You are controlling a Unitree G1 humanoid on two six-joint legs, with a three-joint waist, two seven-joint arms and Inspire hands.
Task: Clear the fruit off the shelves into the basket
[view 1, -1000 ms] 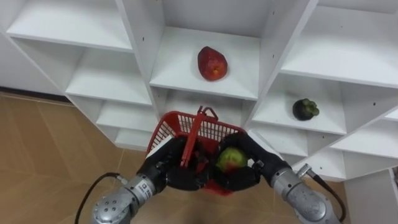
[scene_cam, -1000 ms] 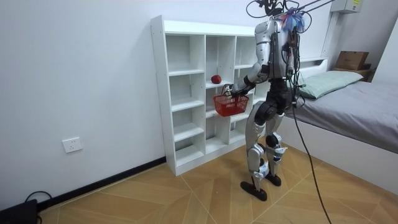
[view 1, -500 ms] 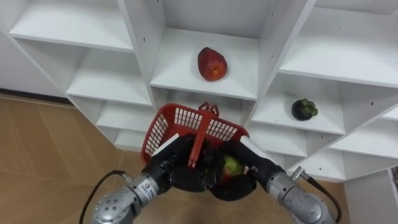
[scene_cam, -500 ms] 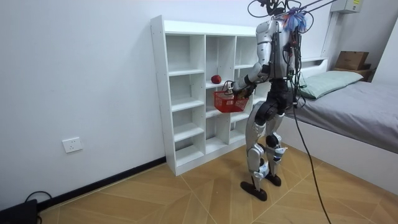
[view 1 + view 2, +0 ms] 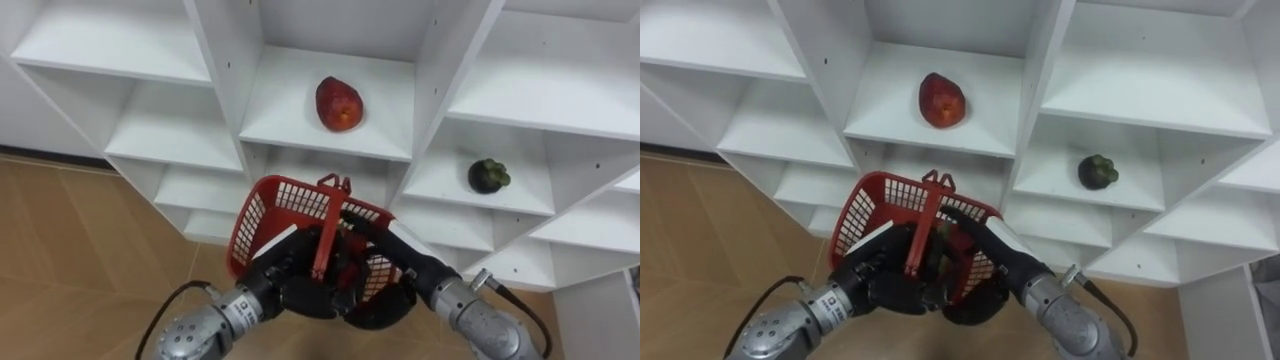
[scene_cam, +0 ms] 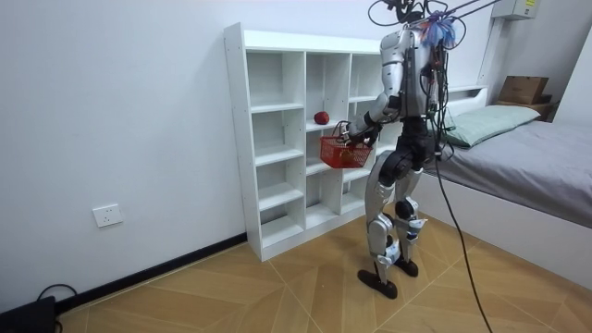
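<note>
The left hand (image 5: pixel 287 284) is curled round the upright handle of the red basket (image 5: pixel 262 206), holding it up before the white closet (image 5: pixel 120 60). The right hand (image 5: pixel 396 262) reaches into the basket over its right rim; its fingers are wide open. 1 red fruit (image 5: pixel 339 104) lies on the middle shelf above the basket, and 1 dark fruit (image 5: pixel 489 176) on the shelf to its right, lower. The closet stands against a white wall (image 6: pixel 111 111) on a wooden floor (image 5: pixel 70 240), with a bed (image 6: pixel 546 157) behind the robot.
</note>
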